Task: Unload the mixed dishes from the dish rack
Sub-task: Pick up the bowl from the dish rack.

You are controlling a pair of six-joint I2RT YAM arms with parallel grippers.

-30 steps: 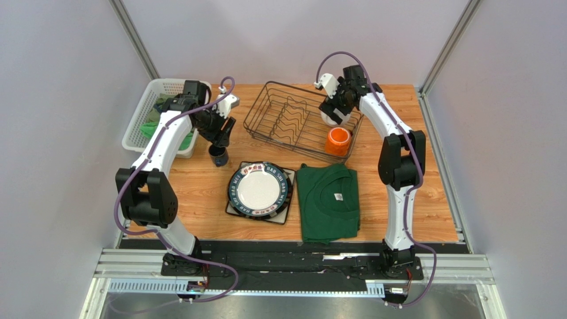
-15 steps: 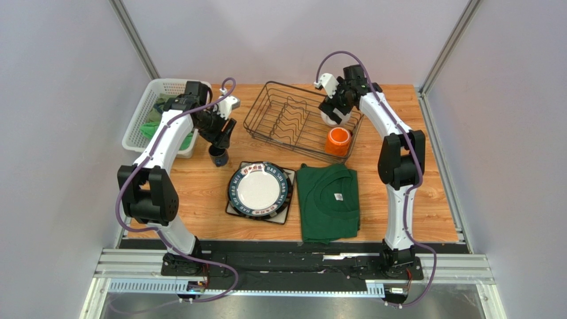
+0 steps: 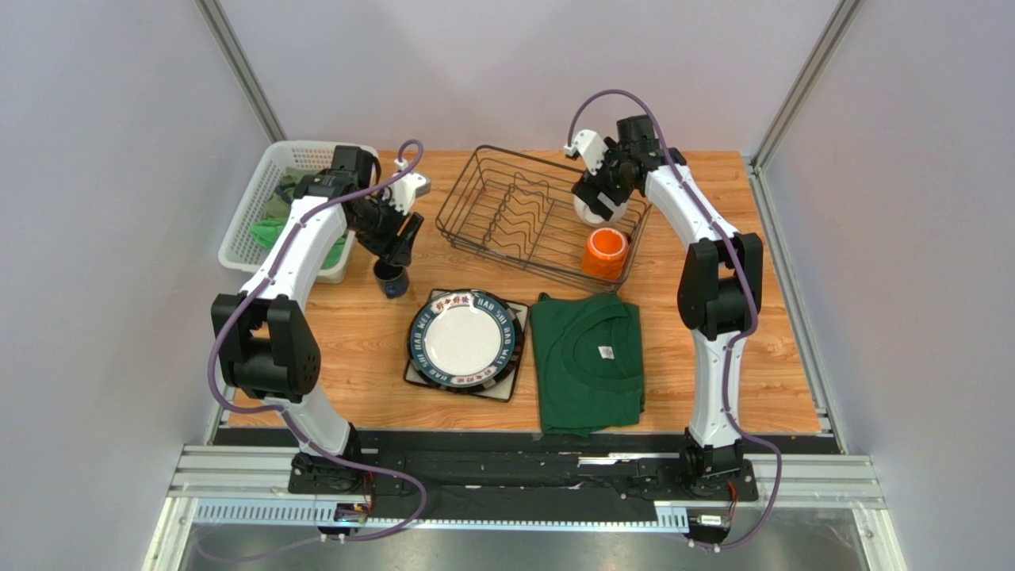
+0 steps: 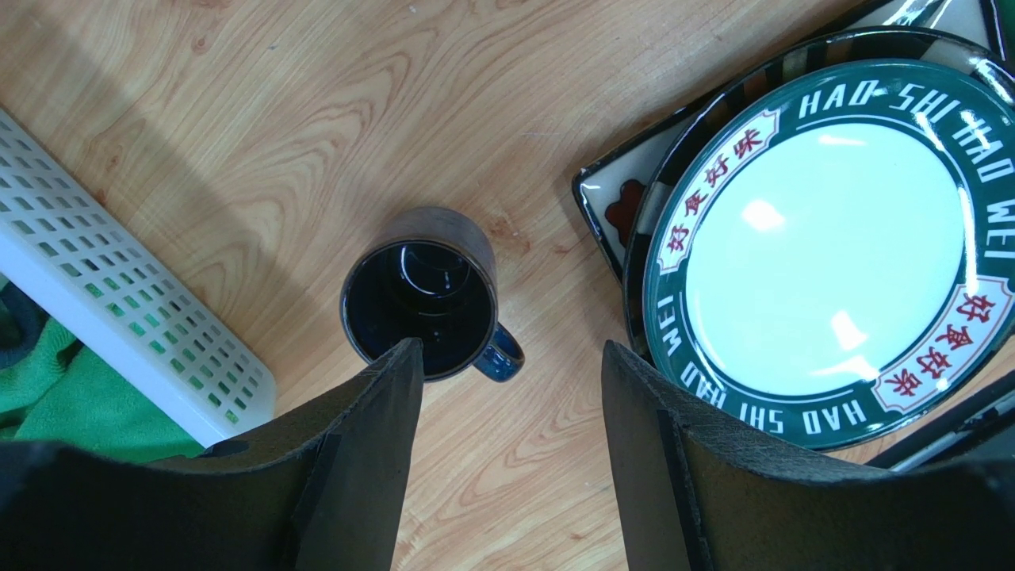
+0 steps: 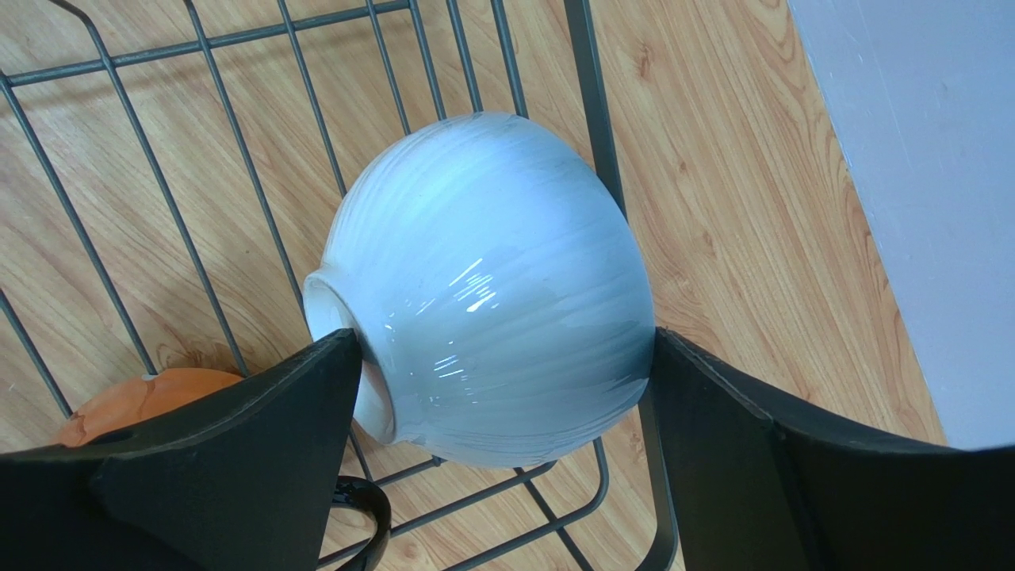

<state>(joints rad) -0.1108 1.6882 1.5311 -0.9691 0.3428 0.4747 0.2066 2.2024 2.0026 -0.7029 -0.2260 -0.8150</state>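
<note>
The dark wire dish rack (image 3: 515,214) stands at the back centre. The white bowl (image 3: 590,212) lies on its side in the rack's right end, next to the orange mug (image 3: 605,252). My right gripper (image 3: 596,196) is open wide with a finger close against each side of the bowl (image 5: 500,286). The dark blue mug (image 3: 390,281) stands upright on the table left of the rack. My left gripper (image 3: 394,242) hovers above it (image 4: 419,294), open and empty. A round dark-rimmed plate (image 3: 465,337) lies on the square plate (image 4: 605,200).
A white perforated basket (image 3: 272,196) with green cloth stands at the back left, close to the mug. A folded green shirt (image 3: 586,363) lies right of the plates. The rack wires (image 5: 584,71) run under and beside the bowl.
My left gripper has stayed above the blue mug. The right gripper has stayed around the bowl.
</note>
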